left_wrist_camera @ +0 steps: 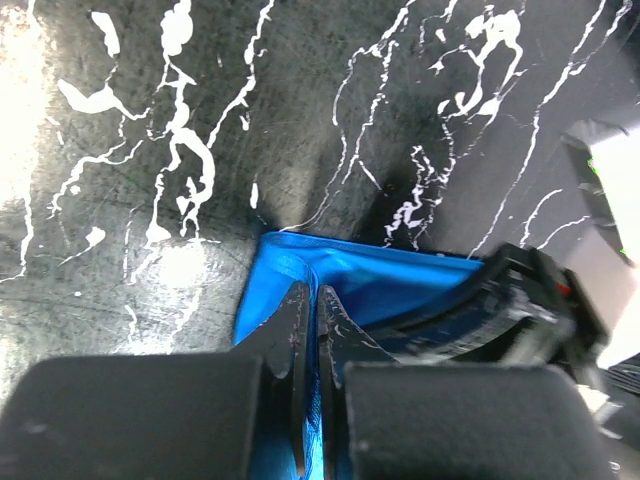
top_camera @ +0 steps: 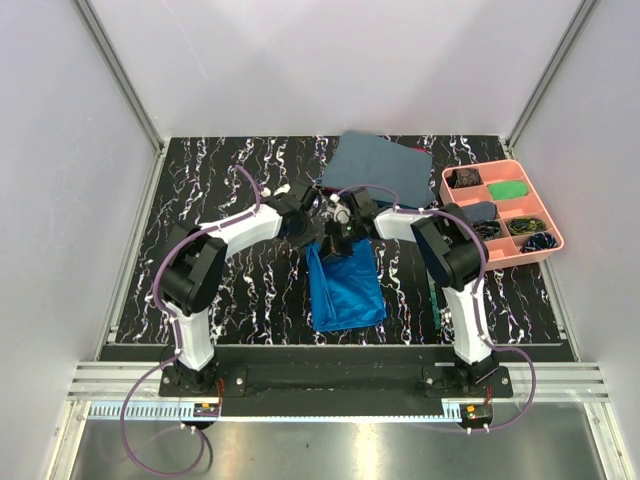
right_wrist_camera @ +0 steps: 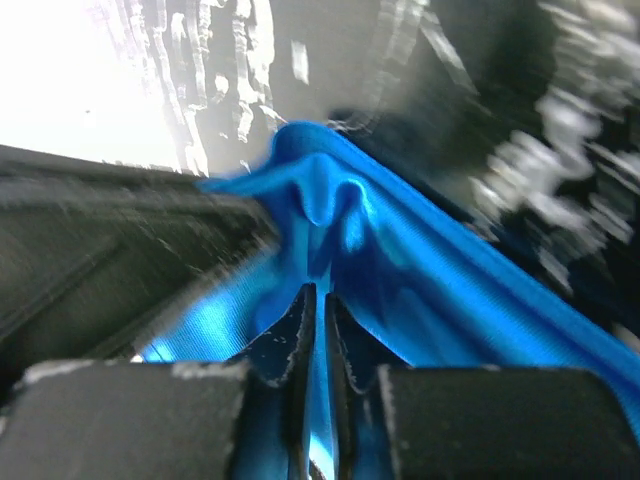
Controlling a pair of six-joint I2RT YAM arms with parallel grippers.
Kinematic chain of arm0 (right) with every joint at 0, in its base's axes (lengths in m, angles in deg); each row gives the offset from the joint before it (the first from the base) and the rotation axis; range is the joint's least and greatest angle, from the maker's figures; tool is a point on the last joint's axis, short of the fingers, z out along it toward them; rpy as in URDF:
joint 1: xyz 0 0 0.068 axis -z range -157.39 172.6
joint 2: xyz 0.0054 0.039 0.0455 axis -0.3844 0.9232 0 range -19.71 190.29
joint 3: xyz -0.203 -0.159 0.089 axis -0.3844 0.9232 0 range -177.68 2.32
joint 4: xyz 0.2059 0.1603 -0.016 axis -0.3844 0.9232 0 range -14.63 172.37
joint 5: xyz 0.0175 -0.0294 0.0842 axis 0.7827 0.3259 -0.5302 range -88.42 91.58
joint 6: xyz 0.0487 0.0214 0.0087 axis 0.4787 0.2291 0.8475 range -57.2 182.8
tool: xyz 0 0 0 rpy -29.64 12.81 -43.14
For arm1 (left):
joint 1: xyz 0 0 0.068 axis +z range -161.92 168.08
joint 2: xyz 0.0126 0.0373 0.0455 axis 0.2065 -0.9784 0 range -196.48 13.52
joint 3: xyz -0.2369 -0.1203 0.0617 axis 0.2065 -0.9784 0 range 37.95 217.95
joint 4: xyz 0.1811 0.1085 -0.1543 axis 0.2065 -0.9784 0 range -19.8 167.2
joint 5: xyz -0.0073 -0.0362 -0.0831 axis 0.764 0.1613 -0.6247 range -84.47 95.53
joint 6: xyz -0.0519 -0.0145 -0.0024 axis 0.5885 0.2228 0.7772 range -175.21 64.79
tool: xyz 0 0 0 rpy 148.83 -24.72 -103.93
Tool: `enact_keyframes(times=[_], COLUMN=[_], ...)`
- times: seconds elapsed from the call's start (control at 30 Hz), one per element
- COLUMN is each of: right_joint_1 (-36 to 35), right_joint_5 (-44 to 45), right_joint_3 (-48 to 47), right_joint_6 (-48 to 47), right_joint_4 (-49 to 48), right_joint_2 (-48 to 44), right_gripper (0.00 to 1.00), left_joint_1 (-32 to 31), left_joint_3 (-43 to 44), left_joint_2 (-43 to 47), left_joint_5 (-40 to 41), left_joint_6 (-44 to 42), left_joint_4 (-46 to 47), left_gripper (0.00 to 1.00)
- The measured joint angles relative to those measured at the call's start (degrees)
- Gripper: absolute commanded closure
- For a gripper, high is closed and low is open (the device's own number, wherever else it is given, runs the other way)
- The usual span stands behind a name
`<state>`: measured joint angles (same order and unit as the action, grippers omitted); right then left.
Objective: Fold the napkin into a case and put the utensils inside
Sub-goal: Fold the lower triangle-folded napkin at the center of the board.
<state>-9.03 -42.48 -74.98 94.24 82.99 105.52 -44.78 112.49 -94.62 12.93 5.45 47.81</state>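
Observation:
The bright blue napkin (top_camera: 345,292) lies as a folded rectangle on the black marbled table between the two arms. Both grippers meet at its far edge. My left gripper (top_camera: 312,233) is shut on the cloth's far left corner, and the left wrist view shows its jaws (left_wrist_camera: 312,302) pinching the blue fabric (left_wrist_camera: 400,280). My right gripper (top_camera: 340,242) is shut on the far edge beside it, and the right wrist view (right_wrist_camera: 319,300) shows bunched, raised cloth (right_wrist_camera: 440,270). A green-handled utensil (top_camera: 437,300) shows partly behind the right arm.
A larger dull grey-blue cloth (top_camera: 385,165) lies at the back centre. A pink compartment tray (top_camera: 545,215) with small items stands at the right. Grey walls enclose the table on three sides.

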Motion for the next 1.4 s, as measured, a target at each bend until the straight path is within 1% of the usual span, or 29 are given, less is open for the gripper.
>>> enact_keyframes(times=[0.03, 0.07, 0.2, 0.3, 0.4, 0.57, 0.63, 1.13, 1.4], right_joint_1=[0.5, 0.9, 2.2, 2.4, 2.5, 2.6, 2.7, 2.9, 2.9], right_joint_5=[0.6, 1.3, 4.6, 7.2, 9.6, 11.5, 11.4, 9.4, 9.4], right_joint_3=[0.3, 0.6, 1.7, 3.1, 5.7, 9.0, 9.5, 9.8, 9.9], right_joint_6=[-0.5, -0.9, -3.1, -4.7, -6.5, -7.9, -8.0, -8.2, -8.2], right_joint_4=[1.4, 2.6, 7.9, 10.6, 12.3, 12.9, 12.8, 10.7, 10.7], right_joint_2=[-0.7, -1.4, -5.3, -8.5, -11.3, -11.6, -11.6, -10.9, -10.9], right_gripper=[0.83, 0.79, 0.72, 0.71, 0.78, 0.94, 0.96, 0.98, 0.96], left_joint_1=[0.0, 0.0, 0.0, 0.0, -0.1, -0.5, -0.8, -5.1, -5.4], left_joint_3=[0.0, 0.0, 0.0, 0.1, 0.1, 0.3, 0.8, 3.9, 6.5], left_joint_2=[0.0, 0.0, -0.5, -1.4, -1.9, -2.0, -2.4, -4.2, -8.1], left_joint_5=[-0.1, -0.1, -0.2, -0.3, -0.4, -0.6, -0.7, -0.5, -0.5], left_joint_6=[0.0, 0.1, 0.4, 0.7, 0.7, 0.9, 0.9, 3.0, 4.3], left_joint_4=[0.2, 0.5, 1.1, 1.3, 1.5, 2.0, 2.1, 2.1, 1.9], left_gripper=[1.00, 1.00, 1.00, 1.00, 1.00, 1.00, 1.00, 1.00, 1.00])
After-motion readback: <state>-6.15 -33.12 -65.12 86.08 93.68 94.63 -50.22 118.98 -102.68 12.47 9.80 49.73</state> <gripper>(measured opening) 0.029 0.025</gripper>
